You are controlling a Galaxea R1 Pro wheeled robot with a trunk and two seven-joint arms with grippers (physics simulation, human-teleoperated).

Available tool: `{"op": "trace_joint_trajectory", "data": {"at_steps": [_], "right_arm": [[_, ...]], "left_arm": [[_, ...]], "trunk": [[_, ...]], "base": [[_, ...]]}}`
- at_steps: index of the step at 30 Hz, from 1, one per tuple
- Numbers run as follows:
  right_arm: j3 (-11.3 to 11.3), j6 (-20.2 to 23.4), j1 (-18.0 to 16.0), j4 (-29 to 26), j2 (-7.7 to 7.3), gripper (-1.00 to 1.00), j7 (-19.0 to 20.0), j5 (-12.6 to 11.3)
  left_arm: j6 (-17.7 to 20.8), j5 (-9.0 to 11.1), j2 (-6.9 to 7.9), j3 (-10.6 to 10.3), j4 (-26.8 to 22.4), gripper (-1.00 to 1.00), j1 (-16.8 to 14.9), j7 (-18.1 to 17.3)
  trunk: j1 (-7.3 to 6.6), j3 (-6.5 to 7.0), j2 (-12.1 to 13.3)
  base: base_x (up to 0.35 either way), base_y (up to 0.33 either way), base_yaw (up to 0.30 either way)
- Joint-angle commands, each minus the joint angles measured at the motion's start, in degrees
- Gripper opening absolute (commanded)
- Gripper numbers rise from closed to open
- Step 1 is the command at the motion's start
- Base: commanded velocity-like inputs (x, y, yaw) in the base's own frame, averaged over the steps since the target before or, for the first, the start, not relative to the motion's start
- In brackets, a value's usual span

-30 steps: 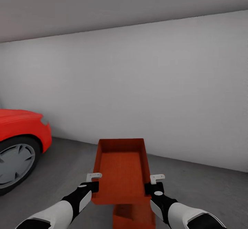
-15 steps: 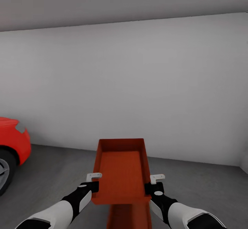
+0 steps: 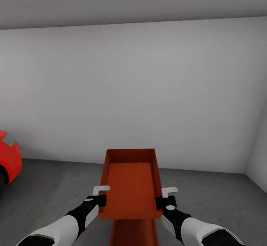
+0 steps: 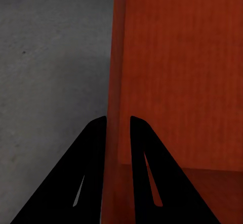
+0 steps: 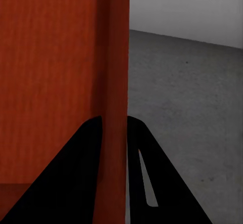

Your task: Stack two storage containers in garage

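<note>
I hold one red-orange storage container (image 3: 130,182) level in front of me over the garage floor (image 3: 48,190). My left gripper (image 3: 100,197) is shut on its left wall and my right gripper (image 3: 165,198) is shut on its right wall. In the left wrist view the black fingers (image 4: 88,148) pinch the thin orange wall (image 4: 117,82). The right wrist view shows the same grip, fingers (image 5: 83,148) clamped on the wall (image 5: 114,57). The second storage container (image 3: 133,233) lies lower down, directly beneath the held one and mostly hidden by it.
A pale grey wall (image 3: 133,90) stands close ahead. It meets a side wall (image 3: 259,153) in a corner at the right. The nose of a red car (image 3: 8,160) shows at the left edge. Dark grey concrete spreads on both sides of the containers.
The view has swung right: the red car has slid almost out at the left and the room's corner has come in. The lower container now sits centred under the held one. Both grips are unchanged.
</note>
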Motion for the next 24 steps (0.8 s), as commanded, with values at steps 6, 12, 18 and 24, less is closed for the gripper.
{"op": "trace_joint_trajectory", "data": {"at_steps": [6,12,18,24], "right_arm": [[-2.5,0.0,0.0,0.1,0.02,-1.0,0.3,-0.2],[-2.5,-0.1,0.0,0.1,0.03,-1.0,0.3,-0.2],[-2.4,0.0,0.0,0.1,0.03,-1.0,0.3,-0.2],[-2.4,0.0,0.0,0.1,0.03,-1.0,0.3,-0.2]], "left_arm": [[-0.5,-0.3,5.05,3.1,-0.4,-1.0,-0.1,0.7],[-0.5,-0.3,5.05,3.1,-0.4,-1.0,-0.1,0.7],[-0.5,-0.3,5.05,3.1,-0.4,-1.0,-0.1,0.7],[-0.5,-0.3,5.05,3.1,-0.4,-1.0,-0.1,0.8]], "trunk": [[0.01,-0.09,-0.1],[0.01,-0.09,-0.1],[0.01,-0.09,-0.1],[0.01,-0.09,-0.1]], "base": [[0.0,0.0,0.0],[0.0,0.0,0.0],[0.0,0.0,0.0],[0.0,0.0,0.0]]}}
